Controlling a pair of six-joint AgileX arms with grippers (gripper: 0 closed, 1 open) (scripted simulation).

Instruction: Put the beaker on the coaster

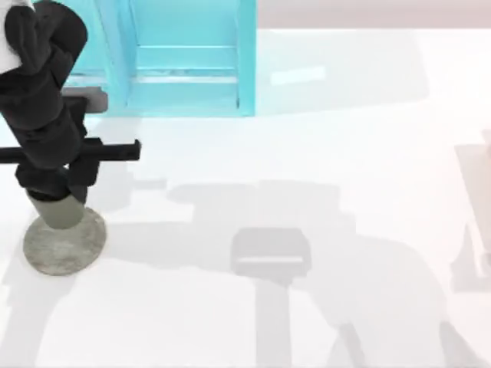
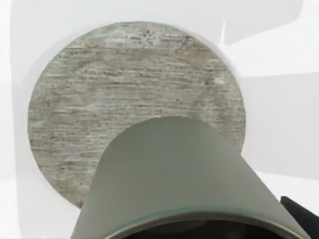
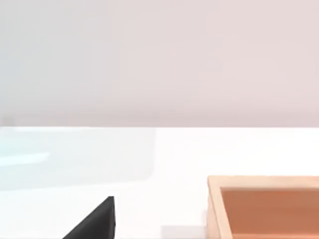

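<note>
The beaker, a small olive-grey cup, hangs upright under my left gripper, which is shut on it at the table's left side. The coaster, a flat mottled grey stone disc, lies just beneath it, and the cup overlaps the disc's back part. In the left wrist view the beaker sits close in front of the coaster, and a black fingertip shows beside the cup's rim. I cannot tell whether the cup's base touches the disc. A black part of my right gripper shows in the right wrist view.
A cyan translucent frame stands at the back left, close behind my left arm. A shallow orange wooden box lies on the white table near my right gripper. Arm shadows fall across the table's middle.
</note>
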